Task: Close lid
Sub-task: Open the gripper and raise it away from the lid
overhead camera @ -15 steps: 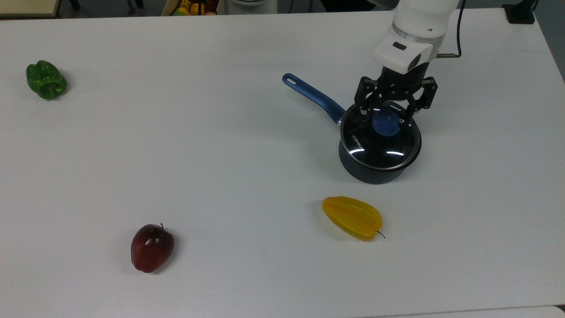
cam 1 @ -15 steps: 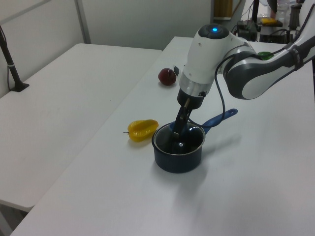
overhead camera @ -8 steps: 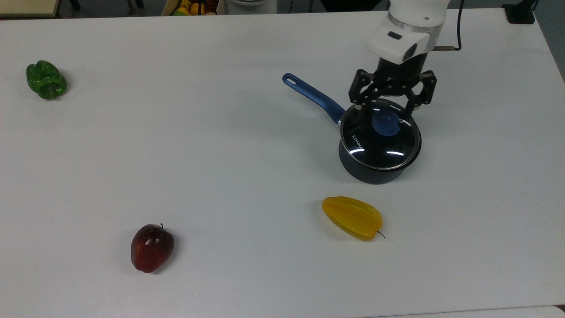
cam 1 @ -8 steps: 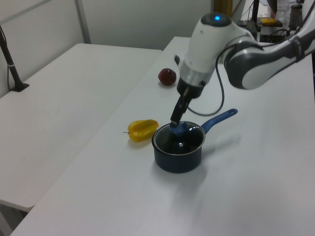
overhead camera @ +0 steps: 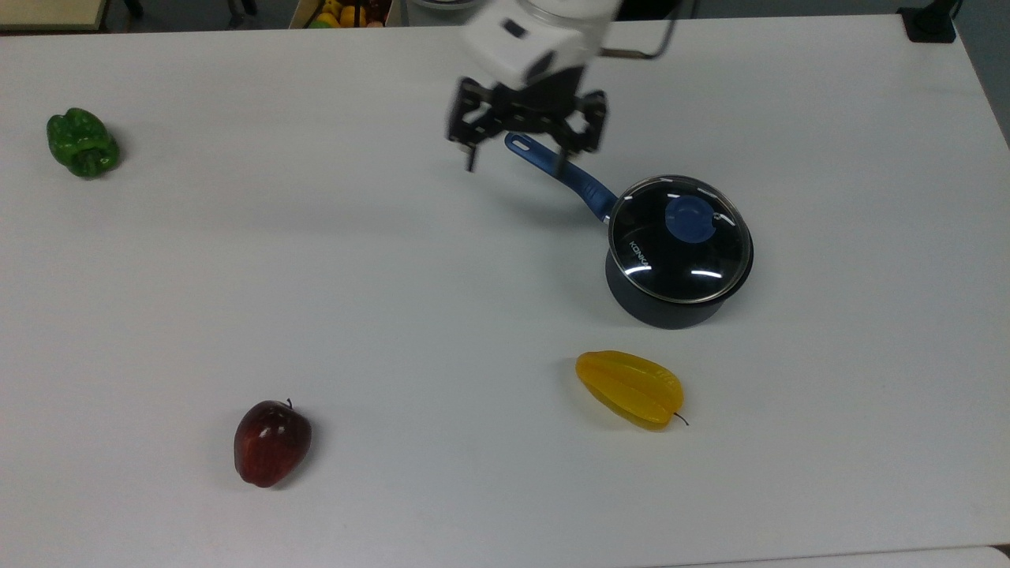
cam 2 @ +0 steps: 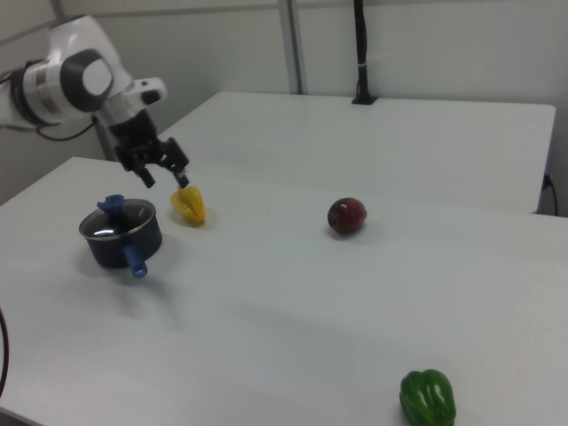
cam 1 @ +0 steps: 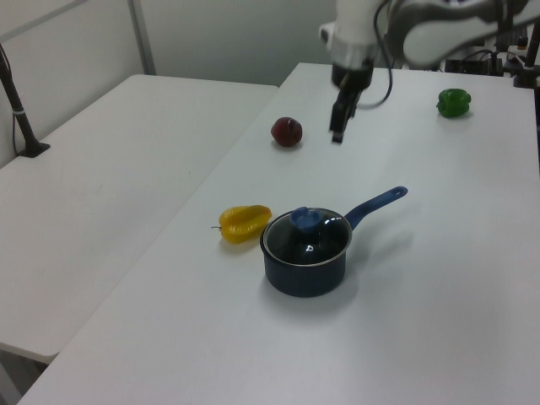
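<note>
The lid (overhead camera: pixel 680 238) sits flat on the pot (overhead camera: pixel 671 304), its metal rim matching the pot's mouth and its blue knob (overhead camera: pixel 689 218) upright; in the left view the lid (cam 1: pixel 306 235) covers the pot (cam 1: pixel 304 272) just the same. The pot's blue handle (overhead camera: pixel 560 170) points toward the top view's upper left. Your pincer (overhead camera: pixel 517 162) hangs in the air above the handle's far end, well apart from the lid, its fingers spread wide with nothing between them. In the right view the pincer (cam 2: pixel 166 183) hovers above and to the right view's right of the pot (cam 2: pixel 122 240). Around it on the white worktop (overhead camera: pixel 394 276) you see a yellow starfruit (overhead camera: pixel 630 388) near the pot, a red apple (overhead camera: pixel 271 442) farther off, and a green pepper (overhead camera: pixel 82 142) at the top view's far left.
</note>
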Motion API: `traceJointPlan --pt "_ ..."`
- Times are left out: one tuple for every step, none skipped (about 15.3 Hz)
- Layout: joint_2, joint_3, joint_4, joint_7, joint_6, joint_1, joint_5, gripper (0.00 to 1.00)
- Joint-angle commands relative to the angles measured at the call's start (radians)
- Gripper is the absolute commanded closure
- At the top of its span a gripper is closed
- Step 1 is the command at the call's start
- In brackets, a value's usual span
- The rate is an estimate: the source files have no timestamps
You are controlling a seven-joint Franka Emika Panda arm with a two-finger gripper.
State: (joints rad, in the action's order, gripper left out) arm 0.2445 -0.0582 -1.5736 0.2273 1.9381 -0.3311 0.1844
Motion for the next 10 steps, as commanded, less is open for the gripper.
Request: traceJointPlan --pt "-0.126 0.006 -0.032 -0.196 -0.166 0.131 -0.074 0.00" --pt "-0.145 0.008 -0.034 -0.227 -0.203 0.171 -0.082 0.00" --pt "-0.174 0.009 -0.034 -0.230 -0.240 0.196 -0.095 0.00" --pt "-0.197 0.008 -0.034 -0.232 -0.263 0.214 -0.103 0.00" --pt "-0.218 0.008 -0.039 -0.235 -0.292 0.240 -0.105 0.00" --pt "-0.235 0.008 -0.048 -0.240 -0.315 0.256 -0.105 0.00" --pt "-0.244 0.008 -0.054 -0.232 -0.323 0.261 -0.105 0.00" --pt "-0.245 0.006 -0.058 -0.230 -0.324 0.262 -0.105 0.00" --pt "-0.246 0.006 -0.057 -0.227 -0.323 0.264 -0.106 0.00" --pt "-0.246 0.005 -0.052 -0.229 -0.323 0.265 -0.106 0.00"
